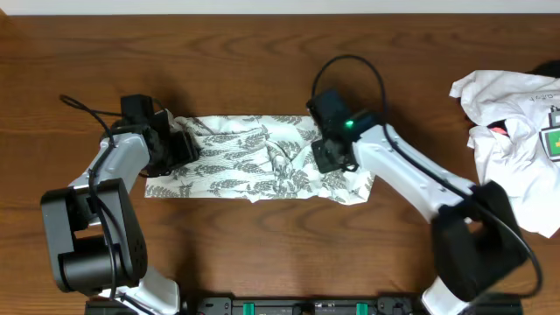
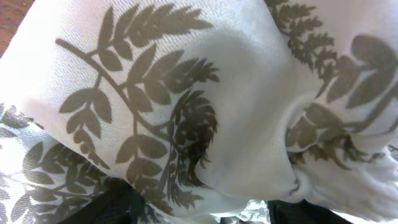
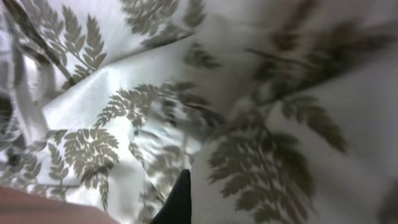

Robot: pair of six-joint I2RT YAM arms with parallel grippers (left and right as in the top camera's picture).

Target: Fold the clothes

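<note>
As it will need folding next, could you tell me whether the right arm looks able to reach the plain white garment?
Probably yes: the white garment lies to its right, with bare table between. But the right gripper is shut at the fern cloth, so it must lift away first.

Left arm angled inward (jaws partly open), right arm likewise, jaws closed.

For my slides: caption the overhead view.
Folding the fern-print garment: left gripper at its left end, right gripper right of middle.
</note>
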